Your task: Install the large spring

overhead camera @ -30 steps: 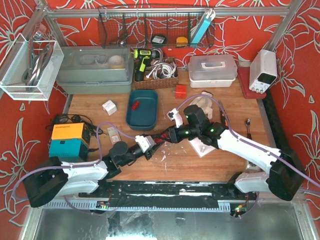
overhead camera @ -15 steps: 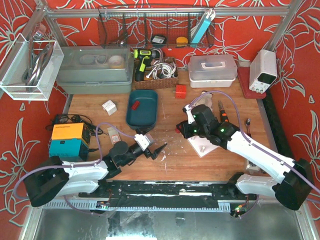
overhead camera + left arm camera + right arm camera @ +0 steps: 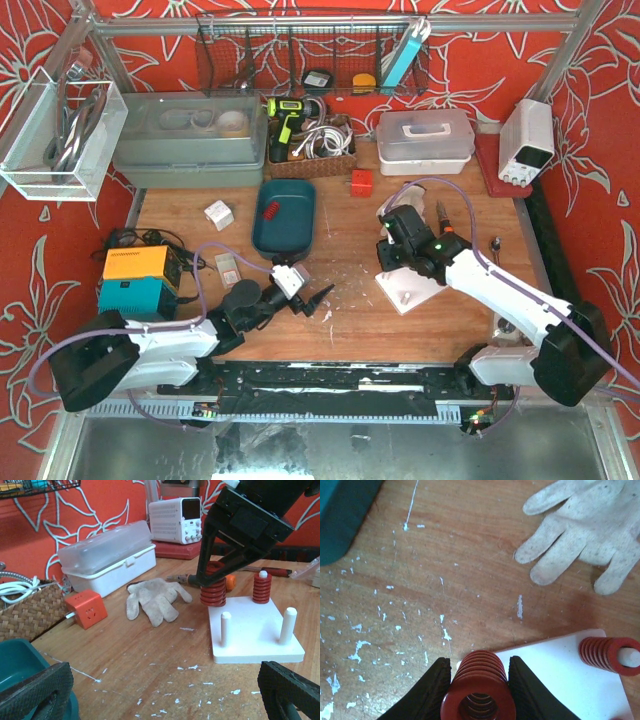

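Note:
The large spring (image 3: pixel 479 690), a thick red coil, sits upright between the black fingers of my right gripper (image 3: pixel 480 667), which is shut on it. In the left wrist view the large spring (image 3: pixel 212 591) has its lower end at the far-left corner of the white peg board (image 3: pixel 255 640); any peg under it is hidden. A smaller red spring (image 3: pixel 261 587) sits on the far-right peg, and two bare pegs (image 3: pixel 226 627) stand at the near side. My left gripper (image 3: pixel 165 695) is wide open and holds nothing, well above the table to the left of the board (image 3: pixel 410 290).
A white glove (image 3: pixel 152 600) lies left of the board, with an orange power cube (image 3: pixel 85 612) beyond it. A teal tray (image 3: pixel 285 215) sits at centre left. A plastic box (image 3: pixel 107 555), a power supply (image 3: pixel 180 520) and a screwdriver (image 3: pixel 270 571) are behind.
The two grippers met at mid-table a second ago. The left gripper has opened and stayed back, while the right gripper carried the spring rightward to the peg board.

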